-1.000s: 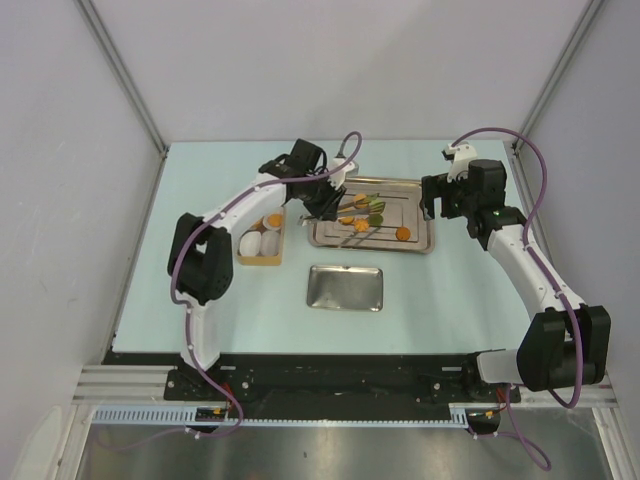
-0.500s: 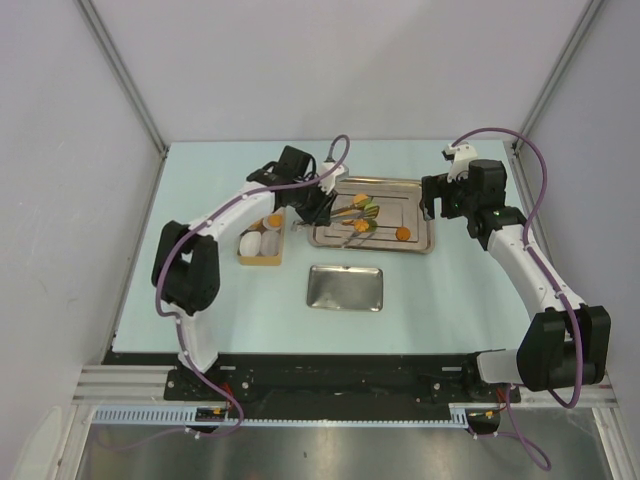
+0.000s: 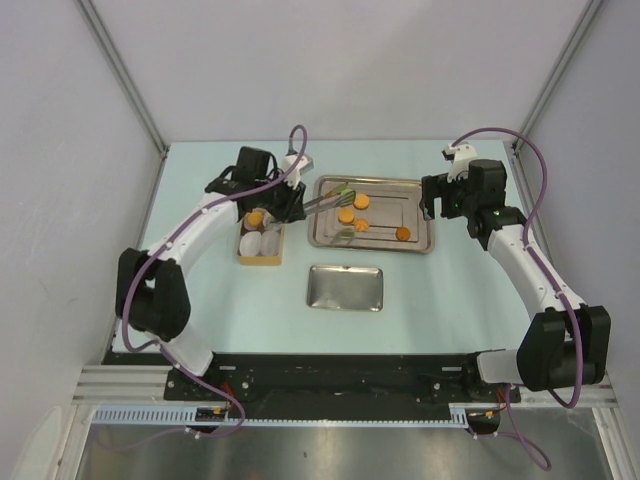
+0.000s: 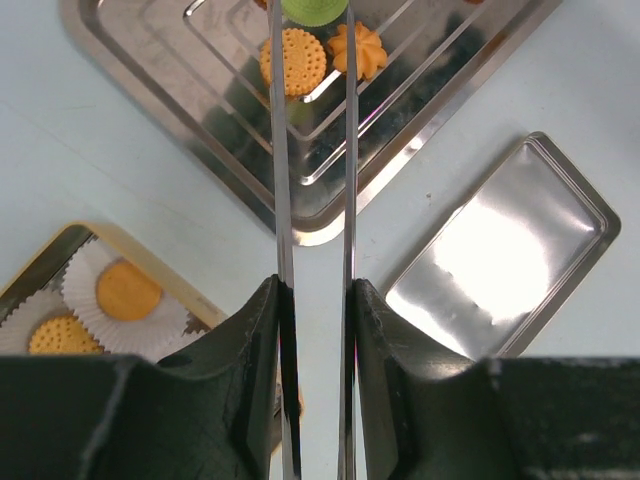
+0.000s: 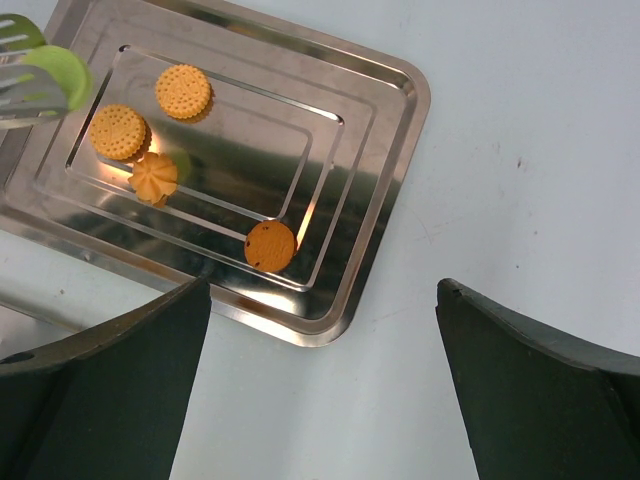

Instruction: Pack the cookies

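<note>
The left gripper (image 4: 315,300) is clamped on the tongs (image 4: 312,150), whose tips pinch the green cookie (image 5: 60,70) above the steel tray (image 3: 420,243), at its far left corner. The cup box (image 4: 55,245) lies left and nearer, beside that arm. The right gripper (image 5: 320,345) gapes wide to the tray's right.

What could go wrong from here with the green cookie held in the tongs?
1. The green cookie is pinched only at the very tips of the tongs held in the left claw. It may slip out and fall on the table short of the box.
2. Two paper cups in view already hold cookies, so it might land on a filled cup.
</note>
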### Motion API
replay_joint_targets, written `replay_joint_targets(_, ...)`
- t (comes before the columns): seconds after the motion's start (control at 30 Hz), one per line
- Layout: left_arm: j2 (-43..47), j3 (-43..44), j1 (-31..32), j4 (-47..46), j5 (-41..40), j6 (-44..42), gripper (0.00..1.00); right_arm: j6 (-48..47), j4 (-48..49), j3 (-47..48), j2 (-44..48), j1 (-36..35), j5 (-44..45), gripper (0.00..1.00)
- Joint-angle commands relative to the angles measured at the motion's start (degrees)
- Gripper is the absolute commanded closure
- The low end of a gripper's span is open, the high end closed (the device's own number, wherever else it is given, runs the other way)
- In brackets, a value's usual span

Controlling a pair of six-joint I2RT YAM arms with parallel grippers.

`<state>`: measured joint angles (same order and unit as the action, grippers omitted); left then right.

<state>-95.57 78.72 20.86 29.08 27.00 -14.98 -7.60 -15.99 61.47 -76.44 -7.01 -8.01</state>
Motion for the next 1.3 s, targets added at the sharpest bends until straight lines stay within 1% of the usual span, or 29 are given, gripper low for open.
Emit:
replay_joint_targets(0.0, 7.1, -3.3, -2.5, -2.7, 3.1, 0.7, 0.68, -0.3, 1.2, 0.8, 0.9, 0.0, -0.4, 0.00)
replay_joint_targets(0.27, 16.7, -11.5, -9.1, -2.3, 4.7, 0.2, 0.69, -0.2, 1.2, 0.8, 1.2, -0.3, -0.5, 0.00)
replay_joint_targets(0.5, 24.1, -16.8, -18.0, 1.0, 7.9, -3.0, 0.69, -0.2, 1.3, 0.8, 1.3, -0.5, -0.3, 0.00)
replay_joint_targets(0.6, 27.0, -18.9, -20.7, 3.3, 9.2, -5.3, 0.69, -0.3, 1.4, 0.7, 1.2, -0.7, -0.2, 0.00)
replay_joint_targets(0.63, 28.4, -19.6, -22.7, 4.5, 9.4, -5.8, 0.69, -0.3, 1.4, 0.7, 1.1, -0.7, -0.1, 0.00)
replay_joint_targets(0.87, 33.1, -23.1, -31.8, 9.5, 12.9, -11.5, 0.69, -0.4, 1.5, 0.7, 0.9, -1.3, 0.5, 0.00)
replay_joint_targets(1.07, 36.0, -24.9, -36.4, 14.9, 13.7, -16.3, 0.70, -0.5, 1.4, 0.7, 0.9, -1.4, 0.5, 0.00)
replay_joint_targets(1.27, 37.6, -26.7, -39.5, 18.6, 13.9, -20.2, 0.70, -0.6, 1.5, 0.8, 1.0, -1.6, 0.5, 0.00)
